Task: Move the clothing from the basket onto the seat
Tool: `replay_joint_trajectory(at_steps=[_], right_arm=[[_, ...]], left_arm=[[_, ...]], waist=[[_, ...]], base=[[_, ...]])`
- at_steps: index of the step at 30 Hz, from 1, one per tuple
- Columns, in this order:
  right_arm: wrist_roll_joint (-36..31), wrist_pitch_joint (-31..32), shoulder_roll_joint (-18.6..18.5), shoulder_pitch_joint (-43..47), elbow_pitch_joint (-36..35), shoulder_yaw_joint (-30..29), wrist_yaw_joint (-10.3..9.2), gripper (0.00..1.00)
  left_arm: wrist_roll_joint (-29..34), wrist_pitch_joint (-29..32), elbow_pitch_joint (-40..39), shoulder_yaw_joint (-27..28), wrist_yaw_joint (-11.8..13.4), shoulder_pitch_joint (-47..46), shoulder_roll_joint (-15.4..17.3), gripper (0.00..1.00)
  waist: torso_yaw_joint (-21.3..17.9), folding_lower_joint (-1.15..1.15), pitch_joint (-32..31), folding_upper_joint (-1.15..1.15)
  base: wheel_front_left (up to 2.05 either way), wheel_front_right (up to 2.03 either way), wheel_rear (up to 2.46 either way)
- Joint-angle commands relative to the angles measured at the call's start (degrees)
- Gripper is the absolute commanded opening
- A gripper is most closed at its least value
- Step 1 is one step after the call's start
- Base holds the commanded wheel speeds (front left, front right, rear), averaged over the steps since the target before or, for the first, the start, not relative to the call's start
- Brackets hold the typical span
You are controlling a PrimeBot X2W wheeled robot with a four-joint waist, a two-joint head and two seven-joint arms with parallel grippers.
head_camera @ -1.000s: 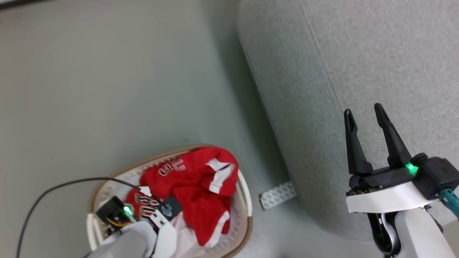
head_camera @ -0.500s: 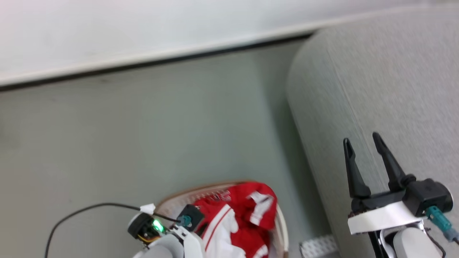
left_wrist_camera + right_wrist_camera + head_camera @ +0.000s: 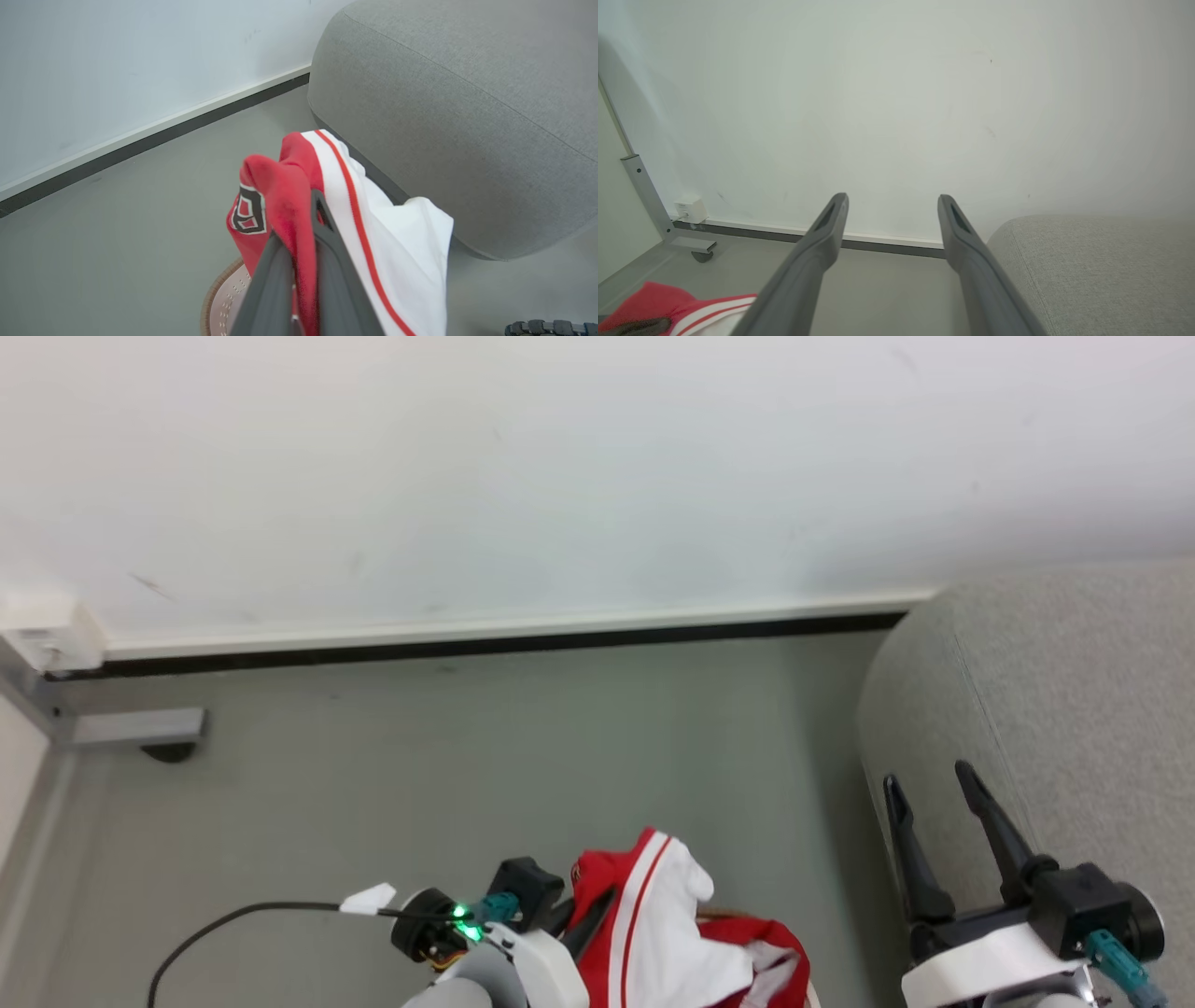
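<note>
Black-and-white character [image 3: 250, 215] on clothing [image 3: 292, 186], partly folded, illegible

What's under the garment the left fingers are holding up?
Part of the basket shows below the garment: tan rim, perforated wall. Its inside is hidden by that garment and the left fingers.

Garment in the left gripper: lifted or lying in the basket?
Lifted: the left gripper, shut on the garment, holds it bunched above the basket rim; lower end hidden.

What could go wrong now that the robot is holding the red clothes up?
The left hand pinches only a fold of the clothing, so it might slip out. The hanging white part could snag the basket rim below. Dropped too near the rounded edge of the seat, it could slide to the floor.
</note>
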Motion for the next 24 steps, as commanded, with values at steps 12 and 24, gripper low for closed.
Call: replay_joint_trajectory(at_steps=[12,24], right_arm=[[1.78,-0.11,-0.24,4.08,-0.66,1.28,-0.14,1.0],[2.88,-0.11,-0.22,4.61,-1.99,4.78,-0.14,1.0]], left_arm=[[-3.13,-0.09,-18.36,8.45,2.08,1.05,4.09,0.0],[-4.76,3.08,-33.54,12.8,4.49,-4.3,6.8,0.0]], waist=[[4.1,0.02,-5.92,0.0],[5.06,0.02,-6.79,0.0]], base=[[0.0,0.0,0.0],[0.0,0.0,0.0]])
